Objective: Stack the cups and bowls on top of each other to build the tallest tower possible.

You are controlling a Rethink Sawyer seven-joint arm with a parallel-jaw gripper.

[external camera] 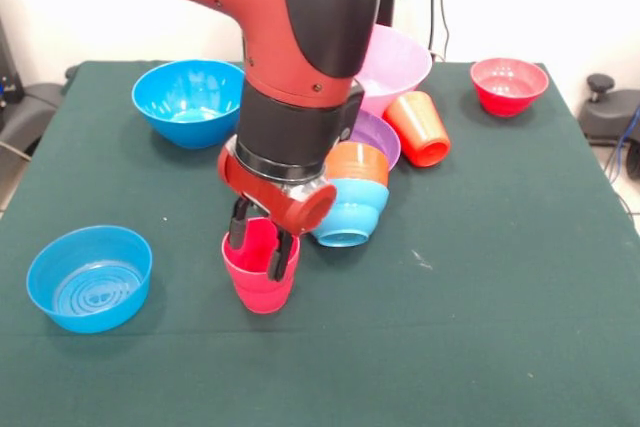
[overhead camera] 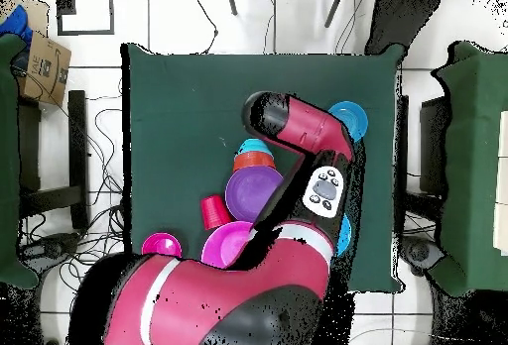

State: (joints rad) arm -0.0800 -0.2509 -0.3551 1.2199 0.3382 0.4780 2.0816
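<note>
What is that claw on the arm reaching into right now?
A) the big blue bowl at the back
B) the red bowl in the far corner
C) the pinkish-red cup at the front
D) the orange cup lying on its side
C: the end effector has its dark fingers down at the rim of the upright pinkish-red cup, one finger inside it.

We see the pink cup point(external camera: 260, 275) upright near the front edge, open end up. Just behind it the tower point(external camera: 350, 197) lies tipped: an orange bowl point(external camera: 357, 162) nested in a light-blue bowl point(external camera: 349, 213), against the purple bowl point(external camera: 380, 134). The orange cup point(external camera: 419, 128) lies on its side beside the pink bowl point(external camera: 395, 62). The red bowl point(external camera: 509, 84), deep blue bowl point(external camera: 189, 99) and small blue bowl point(external camera: 90, 278) sit apart, upright.
</note>
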